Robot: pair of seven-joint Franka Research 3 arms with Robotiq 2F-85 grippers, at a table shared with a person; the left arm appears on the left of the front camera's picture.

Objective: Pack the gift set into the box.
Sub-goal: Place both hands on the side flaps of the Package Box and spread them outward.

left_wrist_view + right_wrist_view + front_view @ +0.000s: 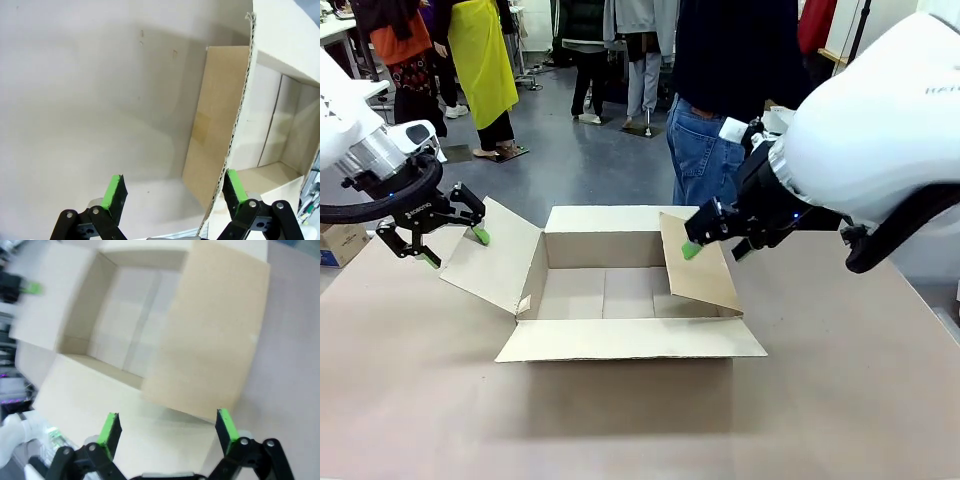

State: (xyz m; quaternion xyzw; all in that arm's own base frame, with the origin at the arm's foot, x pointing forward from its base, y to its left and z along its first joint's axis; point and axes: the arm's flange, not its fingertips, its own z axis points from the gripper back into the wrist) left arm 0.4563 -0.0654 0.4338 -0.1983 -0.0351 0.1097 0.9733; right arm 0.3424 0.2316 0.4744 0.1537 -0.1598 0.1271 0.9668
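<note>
Left jaws gape wide astride the box's left flap; right jaws, equally open and empty, hover by the right flap.

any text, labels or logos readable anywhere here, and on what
Nothing reads clearly.
Left hand: small white print on its black body, too small to read.
Right arm: grey lettering at the picture's edge, cut off and blurred.
Box: no print shows.
</note>
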